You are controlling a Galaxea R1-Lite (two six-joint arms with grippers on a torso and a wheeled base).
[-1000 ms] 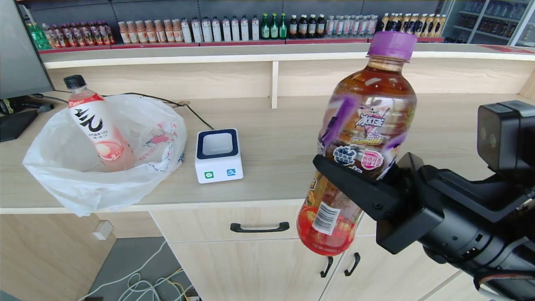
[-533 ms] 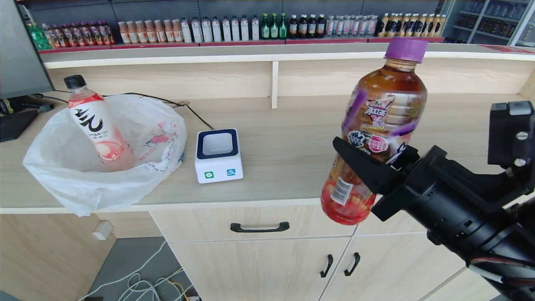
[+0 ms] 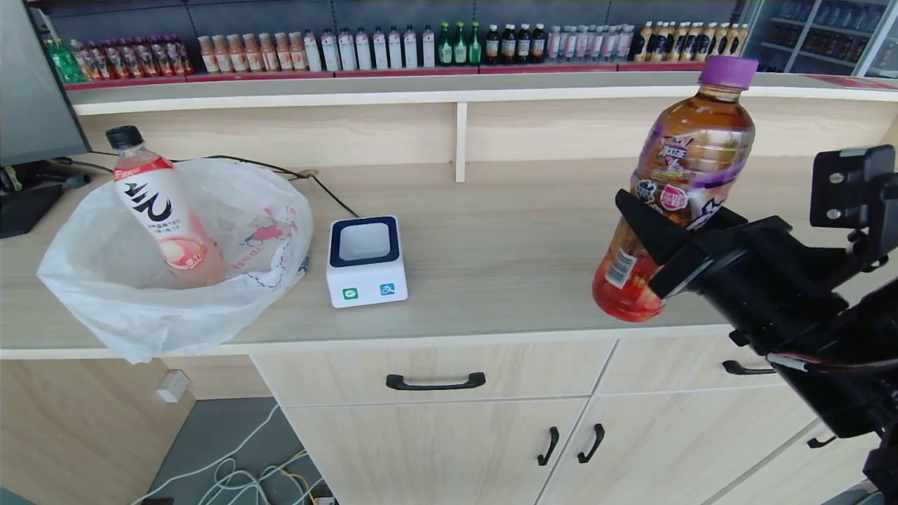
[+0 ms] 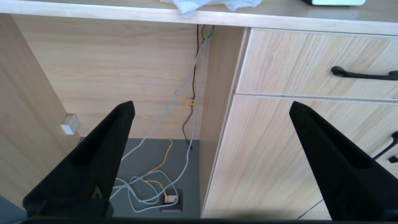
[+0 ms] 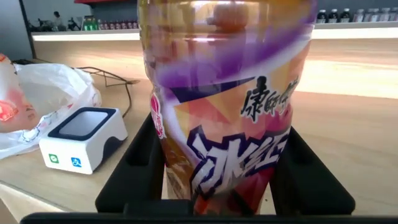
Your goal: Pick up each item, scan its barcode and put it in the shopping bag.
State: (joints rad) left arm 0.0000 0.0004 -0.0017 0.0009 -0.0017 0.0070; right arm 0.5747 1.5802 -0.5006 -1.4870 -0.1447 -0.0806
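My right gripper (image 3: 677, 242) is shut on an iced tea bottle (image 3: 673, 196) with a purple cap, held upright above the right part of the counter; its barcode faces left near the base. The same iced tea bottle (image 5: 227, 106) sits between the right gripper's fingers (image 5: 134, 165) in the right wrist view. The white barcode scanner (image 3: 366, 261) sits mid-counter, also seen as the scanner (image 5: 82, 138). A white shopping bag (image 3: 175, 259) at the left holds a pink drink bottle (image 3: 165, 210). My left gripper (image 4: 211, 162) is open, held above counter height, facing the cabinet below the counter.
A wooden counter (image 3: 491, 231) with drawers and cabinet doors (image 3: 435, 382) below. A raised back shelf (image 3: 449, 88) carries rows of bottles. Cables (image 4: 177, 168) lie on the floor under the counter's left end. A monitor (image 3: 31, 84) stands at far left.
My right gripper has carried the iced tea bottle to the right and farther from the camera, away from the scanner. The bag and scanner have not moved.
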